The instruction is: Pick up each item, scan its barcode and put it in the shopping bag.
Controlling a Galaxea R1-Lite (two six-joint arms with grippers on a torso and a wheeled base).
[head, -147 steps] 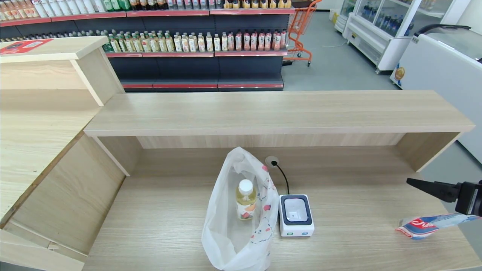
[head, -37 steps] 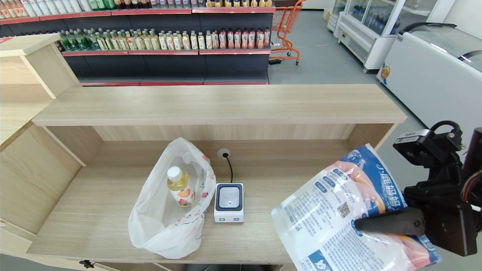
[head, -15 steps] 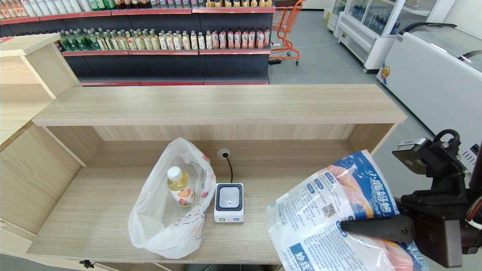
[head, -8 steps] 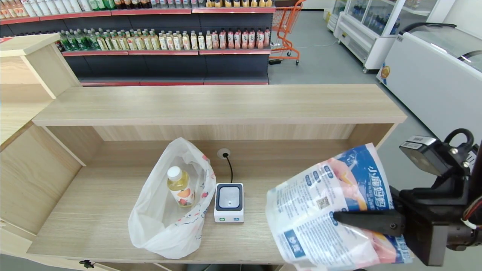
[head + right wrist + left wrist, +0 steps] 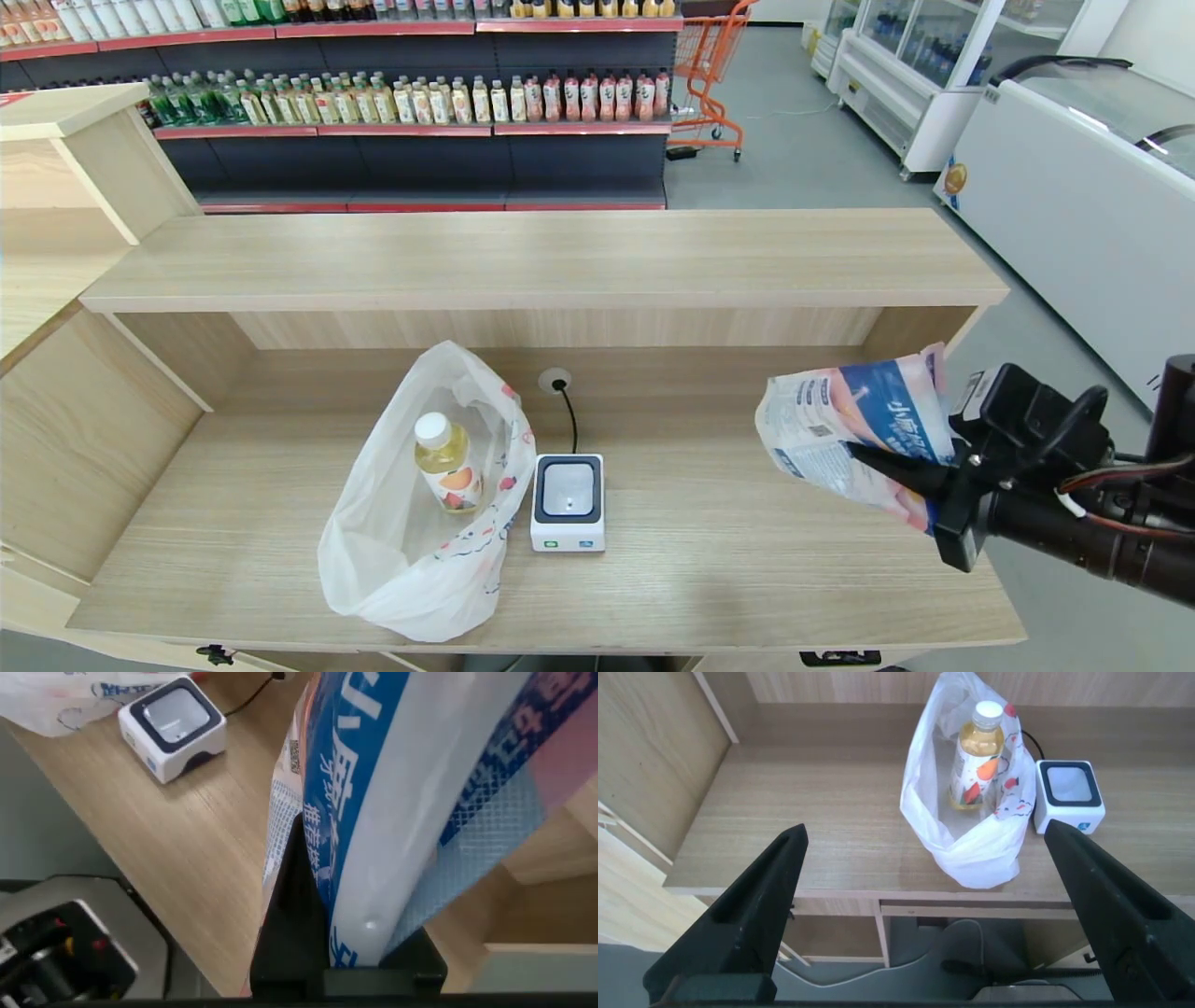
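Over the right end of the bench (image 5: 747, 579), well right of the shopping bag (image 5: 411, 560), the snack pouch (image 5: 854, 411) has swung out from the near edge, its printed face now turned left toward the scanner (image 5: 568, 502). Scanning looks next, bagging after. The right hand (image 5: 882, 457) stays pinched nearly closed on the pouch's lower edge.

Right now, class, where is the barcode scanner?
In the head view the scanner stands on the counter, just right of the shopping bag, with the snack pouch in the right gripper farther right.
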